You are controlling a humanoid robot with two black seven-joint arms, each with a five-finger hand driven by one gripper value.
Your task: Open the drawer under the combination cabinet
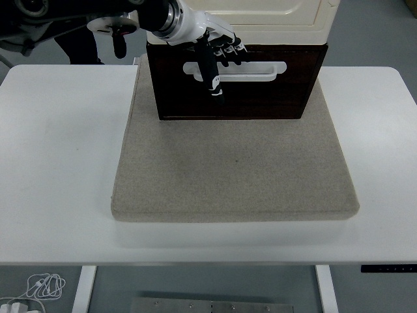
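The combination cabinet has a cream upper body (273,16) and a dark brown drawer (260,98) underneath, and it stands at the back of a grey mat (234,169). The drawer front sits flush with the cabinet. A long white handle (260,70) runs across the drawer front. My left hand (221,65) reaches in from the upper left and hovers at the left part of the handle. Its fingers (231,52) are loosely bent at the handle's upper rim, and the thumb (214,81) hangs down across the handle's front. No grip on the handle shows.
The mat lies in the middle of the white table (58,163), with bare table on both sides and in front. A person's dark legs (77,49) show at the upper left behind the table. A coiled white cable (42,287) lies on the floor.
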